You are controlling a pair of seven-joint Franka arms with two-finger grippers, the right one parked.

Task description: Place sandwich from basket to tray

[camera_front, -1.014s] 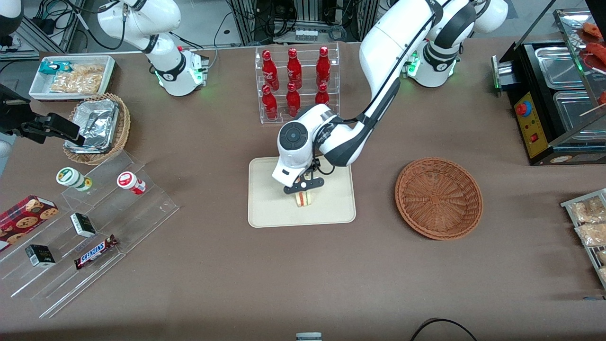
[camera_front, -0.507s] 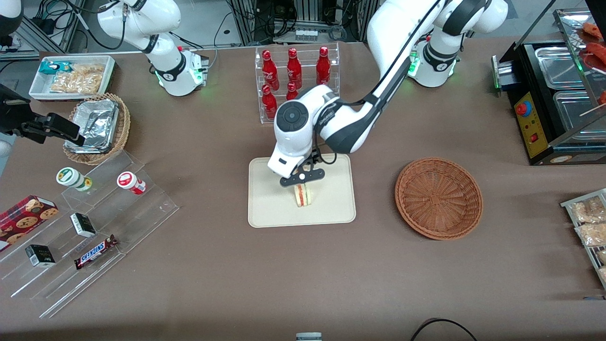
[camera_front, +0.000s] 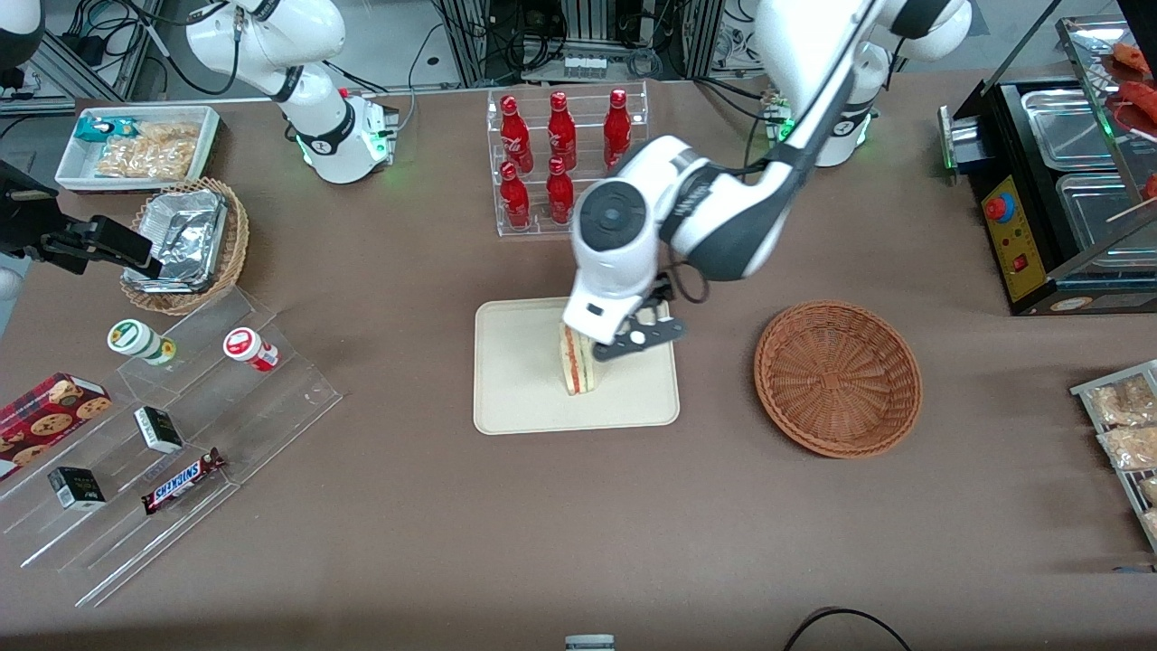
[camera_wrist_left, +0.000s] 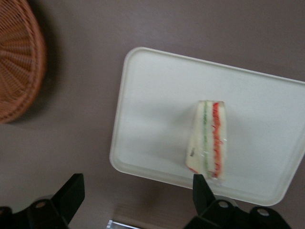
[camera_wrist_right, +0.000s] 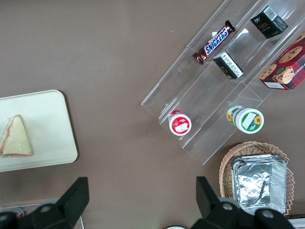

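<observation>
The sandwich (camera_front: pixel 576 362) (camera_wrist_left: pixel 209 140) (camera_wrist_right: pixel 15 137), a pale wedge with a red and green cut edge, lies on the cream tray (camera_front: pixel 524 389) (camera_wrist_left: pixel 157 119) (camera_wrist_right: pixel 47 124). My left gripper (camera_front: pixel 635 337) (camera_wrist_left: pixel 137 186) hangs above the tray's edge that faces the basket, beside the sandwich and apart from it. It is open, and nothing sits between its black fingers (camera_wrist_left: pixel 74 193). The reddish-brown wicker basket (camera_front: pixel 838 377) (camera_wrist_left: pixel 16 71) stands empty on the table, toward the working arm's end.
A clear rack of red bottles (camera_front: pixel 565 163) stands farther from the front camera than the tray. Toward the parked arm's end are a tan basket with foil containers (camera_front: pixel 185 244), a white snack bin (camera_front: pixel 136 145) and an acrylic stepped shelf (camera_front: pixel 172 425). A black food warmer (camera_front: pixel 1058 181) stands at the working arm's end.
My gripper has risen off the sandwich and swung toward the basket. The sandwich stays lying on the tray.
</observation>
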